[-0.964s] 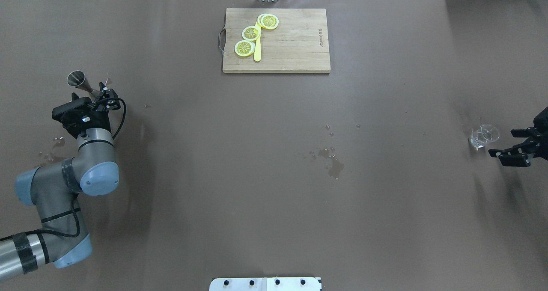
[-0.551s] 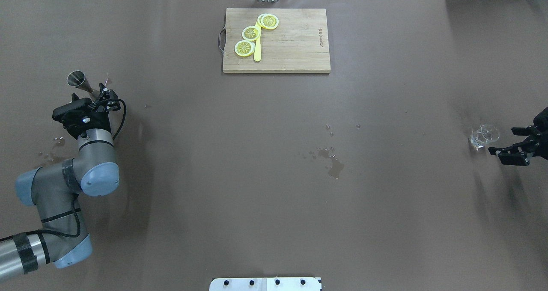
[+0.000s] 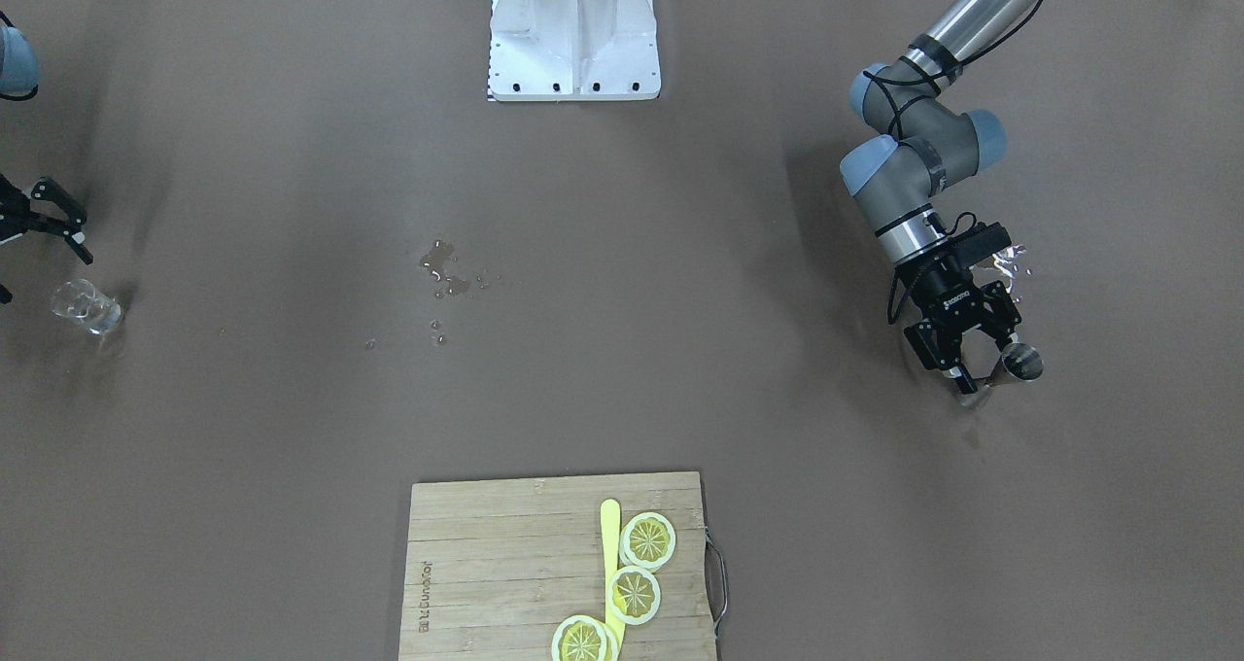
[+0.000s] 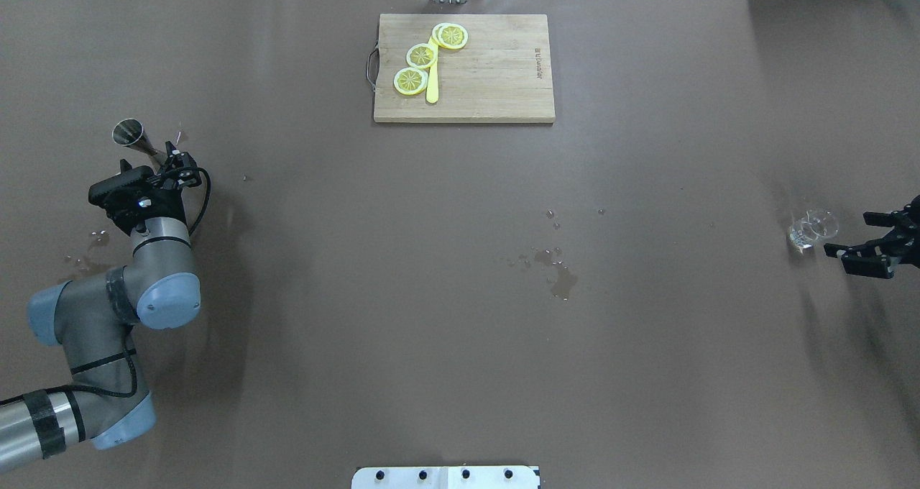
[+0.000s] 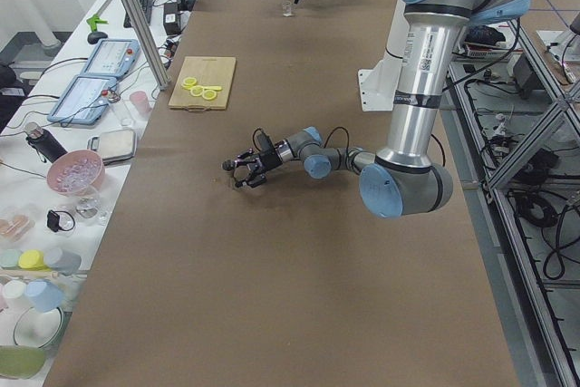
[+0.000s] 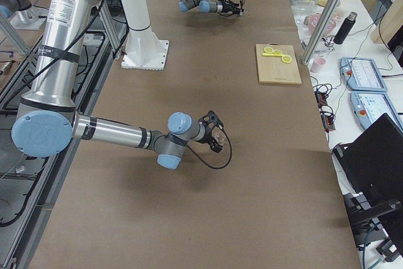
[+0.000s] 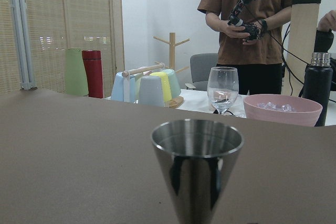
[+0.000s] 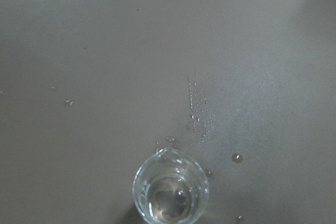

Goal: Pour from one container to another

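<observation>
Brown counter (image 4: 460, 374), wet patches (image 4: 559, 277) mid-surface, cutting board (image 4: 496, 79) with lemon slices (image 4: 411, 80) at 12 o'clock in the overhead view. Steel jigger (image 4: 129, 132) upright at 9 o'clock, contents unclear, left hand (image 3: 984, 362) spread open right at it; small glass (image 8: 170, 190) at 3 o'clock holds a little clear liquid, right hand (image 4: 847, 234) open beside it, apart. The left wrist view shows the room: person (image 7: 247, 19), wine glass (image 7: 222, 85), pink bowl (image 7: 282, 109).
</observation>
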Robot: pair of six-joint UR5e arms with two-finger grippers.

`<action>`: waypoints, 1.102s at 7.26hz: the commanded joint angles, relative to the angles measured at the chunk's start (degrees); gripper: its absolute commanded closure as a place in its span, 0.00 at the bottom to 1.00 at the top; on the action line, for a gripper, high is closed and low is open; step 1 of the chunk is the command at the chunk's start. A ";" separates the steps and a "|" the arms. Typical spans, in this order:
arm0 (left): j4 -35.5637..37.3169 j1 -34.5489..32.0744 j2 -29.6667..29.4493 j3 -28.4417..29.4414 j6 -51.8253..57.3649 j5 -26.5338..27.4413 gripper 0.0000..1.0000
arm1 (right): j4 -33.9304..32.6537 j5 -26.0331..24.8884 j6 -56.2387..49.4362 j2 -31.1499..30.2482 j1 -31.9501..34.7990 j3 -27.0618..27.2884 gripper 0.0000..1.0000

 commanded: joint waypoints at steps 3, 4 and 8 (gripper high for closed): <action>0.01 -1.49 -0.21 0.41 -0.28 -0.51 0.19 | 0.11 -0.54 0.08 0.03 0.06 -0.10 0.00; 0.10 -1.84 -0.47 0.41 -0.28 -0.52 0.20 | 0.11 -2.11 0.16 0.03 -0.02 -0.10 0.00; 0.89 -1.85 -2.50 2.35 -2.04 -0.34 0.42 | 0.20 -1.87 2.36 0.90 -1.33 0.34 0.00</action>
